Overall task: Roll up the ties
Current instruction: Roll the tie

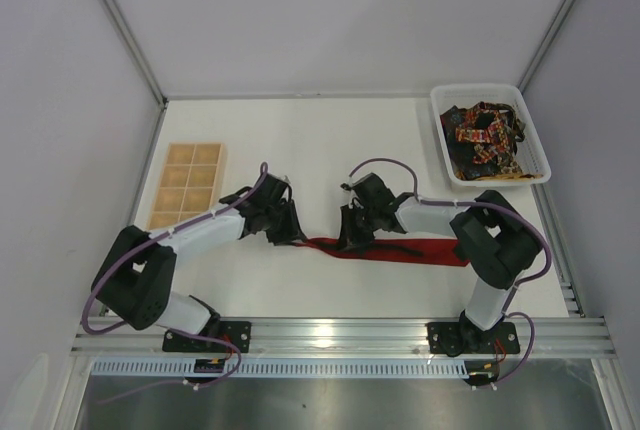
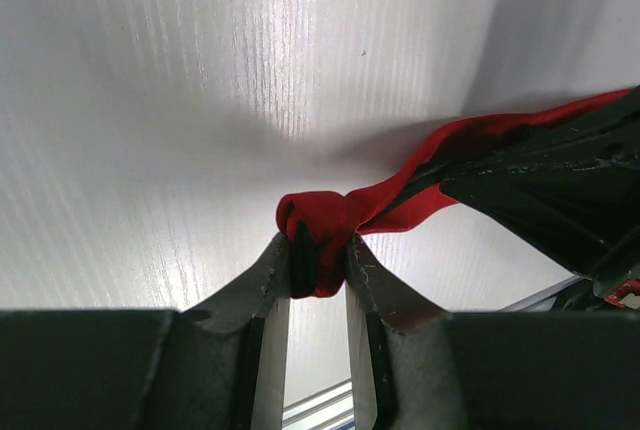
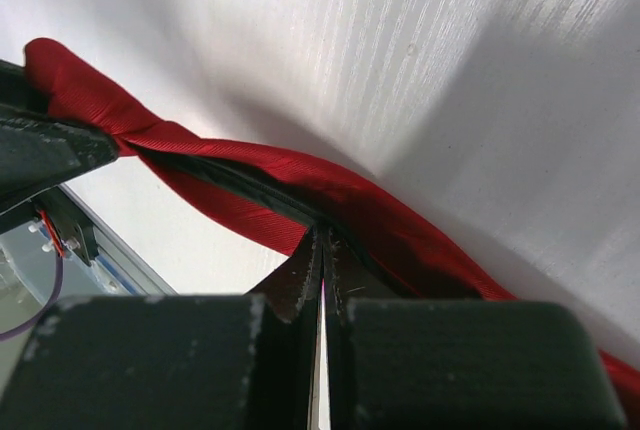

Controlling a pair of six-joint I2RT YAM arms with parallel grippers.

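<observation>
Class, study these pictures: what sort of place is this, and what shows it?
Probably a robot test bench in a lab: two arms bolted to a metal rail, plain white walls boxing in the table, a bin of ties and a wooden tray as props.

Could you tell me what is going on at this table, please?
The two arms are working on a red tie laid flat across the table. The left claw pinches the tie's bunched, curled-over end, where a roll seems to be starting. The right claw is shut tight against the tie further along; whether it grips fabric or only pins it is unclear. Several patterned ties lie heaped in a white bin at the far right.
</observation>
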